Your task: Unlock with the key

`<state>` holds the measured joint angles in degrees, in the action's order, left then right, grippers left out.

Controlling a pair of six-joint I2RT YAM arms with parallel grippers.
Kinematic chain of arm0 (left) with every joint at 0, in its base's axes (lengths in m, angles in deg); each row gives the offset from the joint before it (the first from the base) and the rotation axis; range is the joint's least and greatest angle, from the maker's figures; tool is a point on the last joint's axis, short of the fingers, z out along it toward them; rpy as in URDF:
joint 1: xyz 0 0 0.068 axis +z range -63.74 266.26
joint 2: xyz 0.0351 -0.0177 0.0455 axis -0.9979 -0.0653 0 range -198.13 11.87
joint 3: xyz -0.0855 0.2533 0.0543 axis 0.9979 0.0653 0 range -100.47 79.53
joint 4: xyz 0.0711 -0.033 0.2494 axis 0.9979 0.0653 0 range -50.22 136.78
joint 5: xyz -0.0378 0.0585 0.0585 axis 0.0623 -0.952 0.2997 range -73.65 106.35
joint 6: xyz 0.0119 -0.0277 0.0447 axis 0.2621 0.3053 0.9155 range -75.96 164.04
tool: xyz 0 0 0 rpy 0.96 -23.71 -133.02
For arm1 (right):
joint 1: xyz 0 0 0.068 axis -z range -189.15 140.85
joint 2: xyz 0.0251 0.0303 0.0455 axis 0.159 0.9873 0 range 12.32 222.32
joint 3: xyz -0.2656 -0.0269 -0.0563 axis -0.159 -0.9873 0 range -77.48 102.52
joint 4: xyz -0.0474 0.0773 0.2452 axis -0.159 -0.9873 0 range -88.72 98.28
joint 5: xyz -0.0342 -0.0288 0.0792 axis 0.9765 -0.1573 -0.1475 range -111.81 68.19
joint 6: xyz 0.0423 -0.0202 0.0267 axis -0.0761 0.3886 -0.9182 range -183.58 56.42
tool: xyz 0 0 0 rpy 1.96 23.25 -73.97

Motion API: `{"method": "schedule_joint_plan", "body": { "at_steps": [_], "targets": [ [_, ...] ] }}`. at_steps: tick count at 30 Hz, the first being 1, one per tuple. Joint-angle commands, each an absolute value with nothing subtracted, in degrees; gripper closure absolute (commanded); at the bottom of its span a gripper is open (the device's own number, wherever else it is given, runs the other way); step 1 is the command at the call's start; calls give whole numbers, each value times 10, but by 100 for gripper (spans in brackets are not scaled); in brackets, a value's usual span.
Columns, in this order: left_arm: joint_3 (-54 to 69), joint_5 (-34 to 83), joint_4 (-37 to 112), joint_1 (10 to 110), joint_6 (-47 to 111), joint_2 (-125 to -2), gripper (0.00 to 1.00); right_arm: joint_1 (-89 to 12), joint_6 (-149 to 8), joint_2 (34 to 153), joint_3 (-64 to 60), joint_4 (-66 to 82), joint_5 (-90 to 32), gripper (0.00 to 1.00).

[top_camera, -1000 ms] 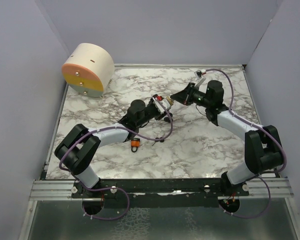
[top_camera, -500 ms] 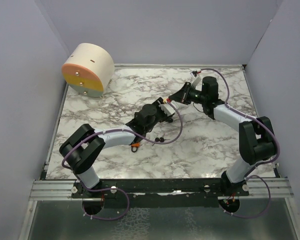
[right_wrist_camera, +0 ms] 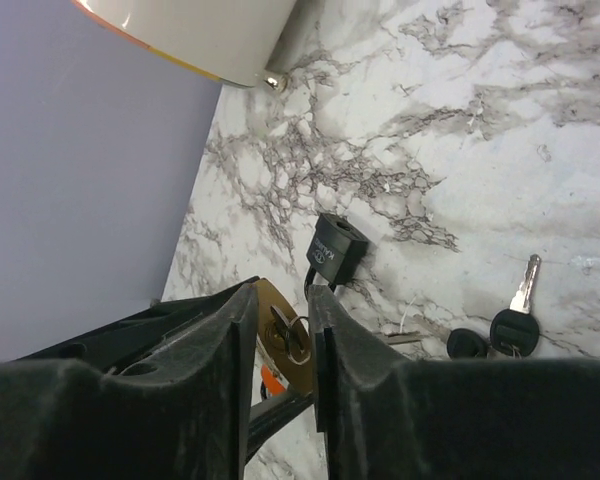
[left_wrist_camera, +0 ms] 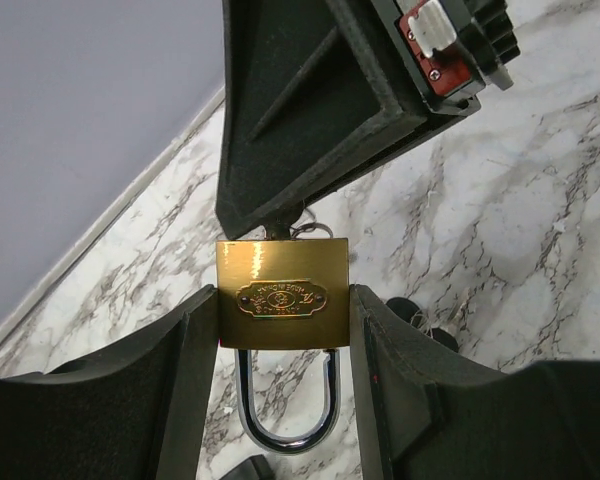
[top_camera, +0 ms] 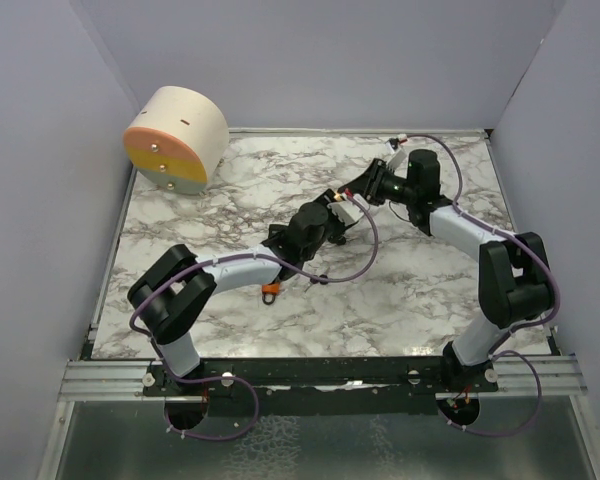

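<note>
The round cream drum [top_camera: 177,138] lies on its side in the far left corner of the marble table [top_camera: 420,290], with its orange-and-yellow face towards me and its inside hidden. My left gripper [left_wrist_camera: 283,310] clamps the brass padlock [left_wrist_camera: 282,270] by its 2 sides over mid-table. The key [right_wrist_camera: 283,330] sits at the lock's keyhole end, between the right gripper [right_wrist_camera: 285,308] fingers. They stand narrowly apart, and I can't tell if they pinch it. A small black padlock [right_wrist_camera: 336,250], 4 loose black-headed keys [right_wrist_camera: 508,330] and an orange object [top_camera: 270,291] lie on the marble nearby.
</note>
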<state>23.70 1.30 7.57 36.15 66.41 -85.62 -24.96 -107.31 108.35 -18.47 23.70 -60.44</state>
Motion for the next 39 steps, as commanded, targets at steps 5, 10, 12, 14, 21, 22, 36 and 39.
{"method": "schedule_joint_plan", "body": {
  "at_steps": [5,10,12,14,21,22,36,39],
  "targets": [
    [213,39,4,376,592,-837,100,-204,-1108,1102,-123,248,-682,50],
    [208,30,37,401,531,-826,100,-157,-1097,1089,-103,225,-662,35],
    [192,27,66,414,496,-824,100,-142,-1082,1080,-104,209,-651,32],
    [174,26,98,428,458,-825,100,-135,-1057,1070,-106,182,-634,30],
    [104,18,179,467,310,-842,100,-134,-963,1034,-147,106,-580,24],
    [98,13,179,470,283,-844,100,-135,-958,1028,-160,107,-582,23],
    [46,0,186,462,146,-895,100,-199,-1014,1023,-239,239,-652,7],
    [46,2,185,460,140,-895,100,-211,-1030,1041,-234,257,-657,6]
  ]
}}
